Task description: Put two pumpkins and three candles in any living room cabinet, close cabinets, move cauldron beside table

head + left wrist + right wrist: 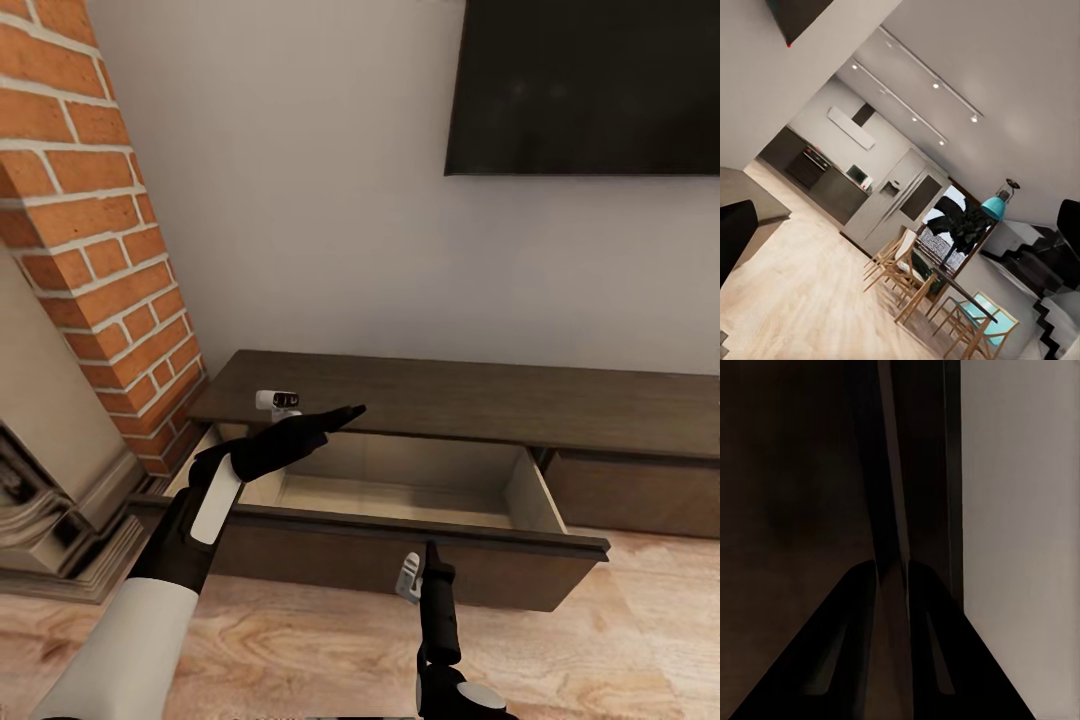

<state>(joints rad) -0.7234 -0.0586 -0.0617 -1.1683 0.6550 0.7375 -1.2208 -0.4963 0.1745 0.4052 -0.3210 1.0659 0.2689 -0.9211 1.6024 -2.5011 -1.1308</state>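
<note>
The cabinet (480,400) runs low along the wall, dark brown with a flat top. Its left drawer (400,497) is pulled out and the visible pale beige inside is bare. My left gripper (348,411) hovers over the drawer's back left part, pointing right. In the left wrist view its fingers (735,236) sit far apart at the frame's edges, so it is open and holds nothing. My right gripper (431,548) reaches the top lip of the drawer front (330,560). Its fingers (832,660) are drawn close on that thin dark edge. The pumpkins, candles and cauldron are out of view.
A brick chimney (90,250) with a stone fireplace surround (45,490) stands at the left of the cabinet. A dark TV (590,80) hangs on the wall above. The right drawer front (630,492) is closed. A distant dining table with chairs (945,292) appears in the left wrist view.
</note>
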